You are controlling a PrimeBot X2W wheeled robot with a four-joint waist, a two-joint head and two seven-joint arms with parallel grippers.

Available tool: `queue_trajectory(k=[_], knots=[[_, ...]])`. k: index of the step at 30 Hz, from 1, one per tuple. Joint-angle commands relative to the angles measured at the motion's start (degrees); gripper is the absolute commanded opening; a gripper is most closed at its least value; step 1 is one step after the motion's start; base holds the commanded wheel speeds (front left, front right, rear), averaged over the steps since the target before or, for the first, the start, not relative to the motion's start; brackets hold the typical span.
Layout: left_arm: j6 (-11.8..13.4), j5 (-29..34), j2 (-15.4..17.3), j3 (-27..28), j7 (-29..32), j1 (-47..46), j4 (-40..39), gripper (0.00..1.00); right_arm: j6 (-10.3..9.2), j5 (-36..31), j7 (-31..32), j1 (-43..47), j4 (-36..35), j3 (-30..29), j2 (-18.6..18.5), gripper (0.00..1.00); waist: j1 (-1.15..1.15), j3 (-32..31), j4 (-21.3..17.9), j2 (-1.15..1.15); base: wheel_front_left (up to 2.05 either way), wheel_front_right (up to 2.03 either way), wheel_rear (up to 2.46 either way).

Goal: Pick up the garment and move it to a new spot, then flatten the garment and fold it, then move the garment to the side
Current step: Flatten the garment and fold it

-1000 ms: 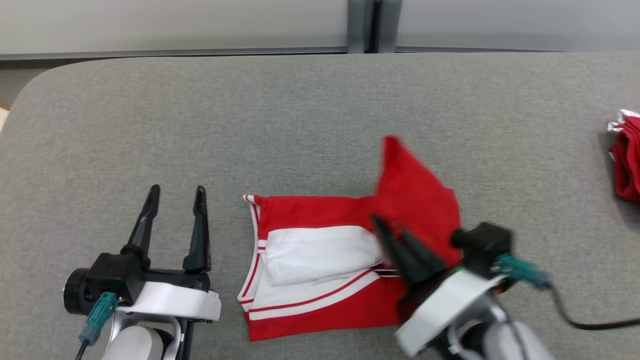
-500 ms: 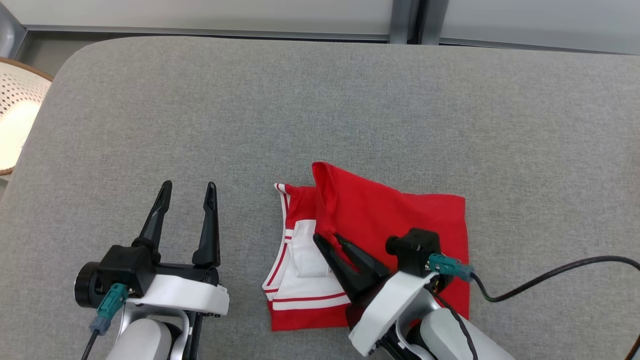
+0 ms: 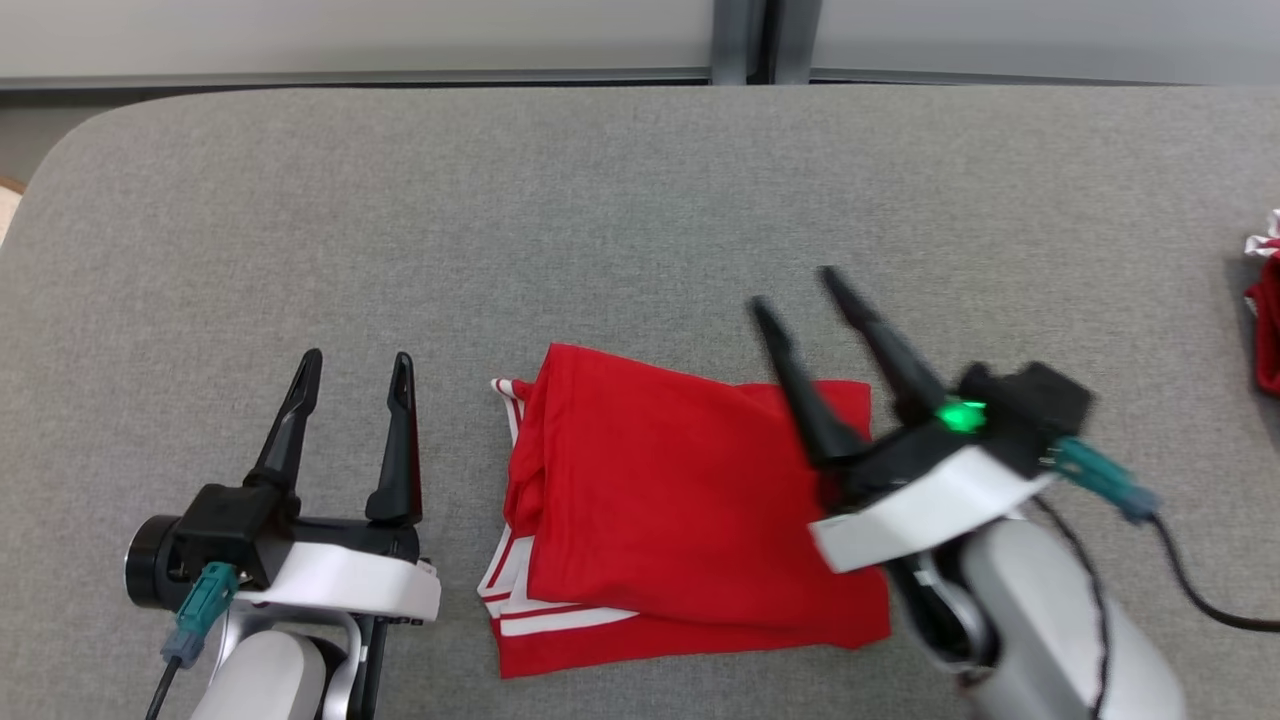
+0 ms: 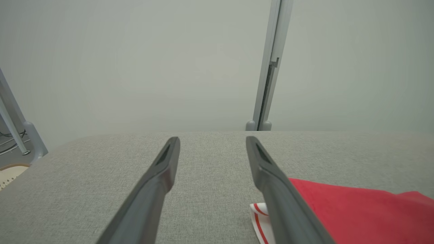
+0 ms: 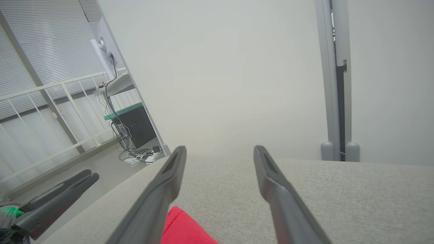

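Grey table (image 3: 500, 200) — folded red garment (image 3: 660, 480)

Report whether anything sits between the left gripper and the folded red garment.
Nothing visible does. The left gripper stands open beside the garment, and just bare grey table lies between it and the garment's striped left edge.

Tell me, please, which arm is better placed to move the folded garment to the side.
Probably the right. The right gripper hovers open over the right edge of the garment, so a short drop should reach it. The left gripper, also open, stands apart from the left edge.
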Motion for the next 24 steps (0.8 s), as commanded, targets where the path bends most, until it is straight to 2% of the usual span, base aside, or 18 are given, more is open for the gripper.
queue_trajectory(k=[1, 7, 11, 16, 24], knots=[[0.1, 0.3, 0.6, 0.3, -0.2, 0.5, -0.1, 1.0, 0.0, -0.9, 0.0, 1.6, -0.5, -1.5, -1.1, 1.0, 0.0, -0.6, -0.6, 0.0, 0.0, 0.0, 0.0], [0.4, 0.3, 1.4, 1.0, -0.2, 2.3, -0.2, 1.0, 0.0, -6.4, 3.2, 10.0, -6.0, -14.5, -5.4, 1.0, 0.0, -2.6, -2.1, 0.0, 0.0, 0.0, 0.0], [0.6, 0.1, 2.3, 1.4, -0.2, 3.9, -0.4, 1.0, 0.0, -9.1, 6.1, 16.1, -10.2, -21.2, -6.3, 1.0, 0.0, -4.1, -2.9, 0.0, 0.0, 0.0, 0.0], [0.7, -0.4, 2.9, 1.4, 0.1, 6.3, -0.6, 1.0, 0.0, -10.7, 9.0, 21.9, -14.8, -25.0, -5.5, 1.0, 0.0, -6.8, -3.5, 0.0, 0.0, 0.0, 0.0], [0.9, -1.5, 3.4, 1.1, 0.8, 10.2, 0.6, 1.0, 0.0, -10.5, 12.0, 27.9, -18.4, -26.5, -5.0, 1.0, 0.0, -12.6, -4.3, 0.0, 0.0, 0.0, 0.0]])
